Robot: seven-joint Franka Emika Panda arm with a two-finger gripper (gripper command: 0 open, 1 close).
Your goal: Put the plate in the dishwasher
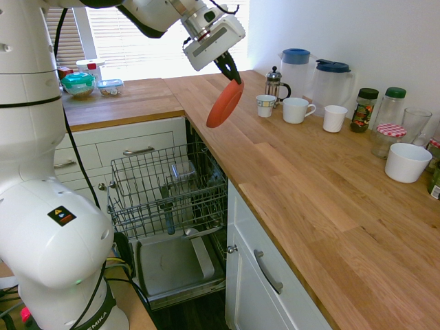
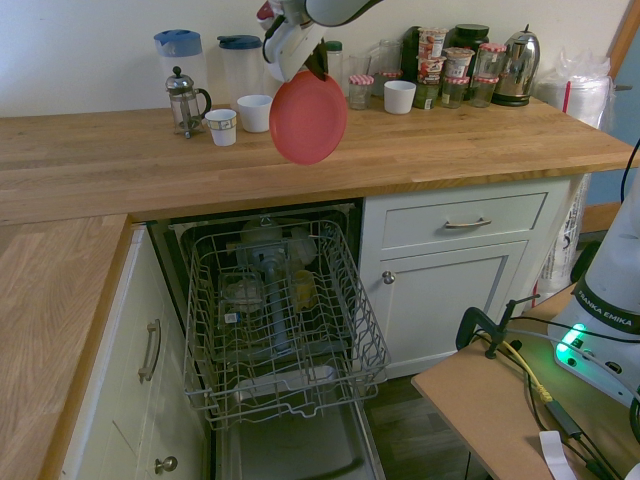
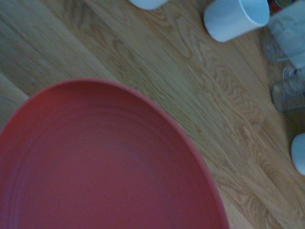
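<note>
Pulled-out wire rack point(image 2: 280, 320) waits below, dishwasher point(image 1: 175, 265) door down.
Carrying step: the tool point(image 1: 232, 74) is clamped on the coral-red plate's point(image 2: 308, 117) rim, plate hanging on edge above the desk point(image 1: 316, 179); next, lower it upright between the rack's tines.

Kitchen, L-shaped wooden tabletop point(image 1: 330, 199) over white cabinets point(image 2: 470, 285) with metal bar handles point(image 2: 467, 224). Window with slatted blinds point(image 1: 148, 34) at the corner, strong daylight coming through, glare on the wood nearby. Plain white wall point(image 1: 357, 31) behind the long run. Dark wood floor point(image 2: 420, 430) below the cabinets. 1 drawer over 1 door right of the open bay, round knob point(image 2: 388, 277) on the door.
</note>
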